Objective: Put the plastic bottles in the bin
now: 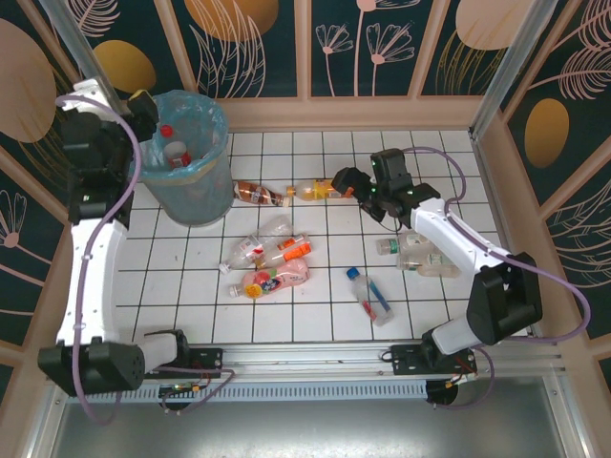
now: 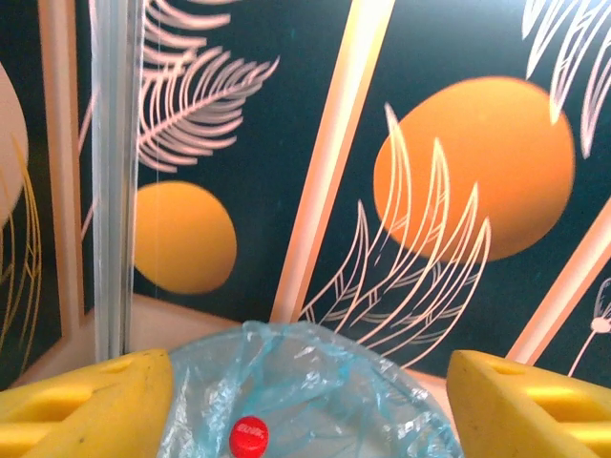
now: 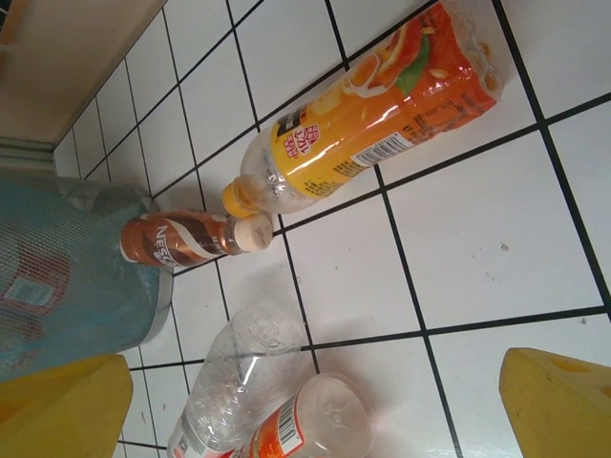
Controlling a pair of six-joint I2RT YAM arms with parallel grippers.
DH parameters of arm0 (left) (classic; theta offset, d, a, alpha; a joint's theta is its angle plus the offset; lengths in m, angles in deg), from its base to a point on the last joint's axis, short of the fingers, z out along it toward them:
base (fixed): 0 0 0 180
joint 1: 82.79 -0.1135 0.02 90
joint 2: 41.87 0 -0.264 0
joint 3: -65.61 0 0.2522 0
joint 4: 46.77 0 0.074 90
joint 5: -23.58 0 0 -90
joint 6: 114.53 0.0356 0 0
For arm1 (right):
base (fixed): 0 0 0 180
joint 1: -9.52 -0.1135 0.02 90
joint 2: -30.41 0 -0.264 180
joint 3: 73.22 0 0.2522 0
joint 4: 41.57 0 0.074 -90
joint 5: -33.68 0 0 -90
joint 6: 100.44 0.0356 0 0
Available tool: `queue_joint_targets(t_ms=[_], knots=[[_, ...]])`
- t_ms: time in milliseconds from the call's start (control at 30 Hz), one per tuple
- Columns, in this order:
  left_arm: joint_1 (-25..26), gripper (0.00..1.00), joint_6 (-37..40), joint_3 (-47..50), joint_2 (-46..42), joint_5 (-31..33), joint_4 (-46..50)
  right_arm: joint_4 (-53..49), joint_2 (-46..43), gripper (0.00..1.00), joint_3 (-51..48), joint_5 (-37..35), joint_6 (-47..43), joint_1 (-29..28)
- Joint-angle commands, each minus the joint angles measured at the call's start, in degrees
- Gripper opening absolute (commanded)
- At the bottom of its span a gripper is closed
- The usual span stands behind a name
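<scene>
The bin point(image 1: 196, 198) stands in the far left corner of the tiled table point(image 1: 315, 320). It is close to the back wall and the side frame, so open room lies only on the bin's right and near sides.

The left gripper point(image 1: 143, 105) hangs at the bin's far-left rim. Its yellow fingers point(image 2: 86, 401) are spread wide with nothing between them. Below them the blue bag point(image 2: 382, 401) gapes, and a red-capped bottle point(image 2: 249, 437) lies inside the bin, with only its cap clearly visible.

Just right of the bin lies a brown-label bottle point(image 3: 181, 239), its cap almost meeting the cap of an orange-label bottle point(image 3: 372, 124). The right gripper point(image 1: 346, 181) hovers at the end of that orange bottle farther from the bin, jaws wide and empty.

On the bin's near right lies a cluster of bottles point(image 1: 272, 258), with bare tiles between them and the bin. Well right of the bin lie a blue-label bottle point(image 1: 370, 296) and some clear bottles point(image 1: 420, 256), the latter partly covered by the right forearm.

In the right wrist view, the bin's mesh wall is cut off at the left edge. Two of the cluster's bottles run out of the bottom of that view.
</scene>
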Motion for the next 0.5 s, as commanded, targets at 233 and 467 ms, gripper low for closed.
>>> queue_joint_targets(t_ms=[233,467], knots=[[2.2,0.59,-0.4,6.7,-5.7,-10.3,3.3,-4.4,1.5,0.98,9.6,0.6,-24.8,-1.1],[17.8,0.58,4.2,11.1,-7.4,-4.8,6.3,-3.4,-0.6,0.91,9.8,4.1,-49.9,-1.0]])
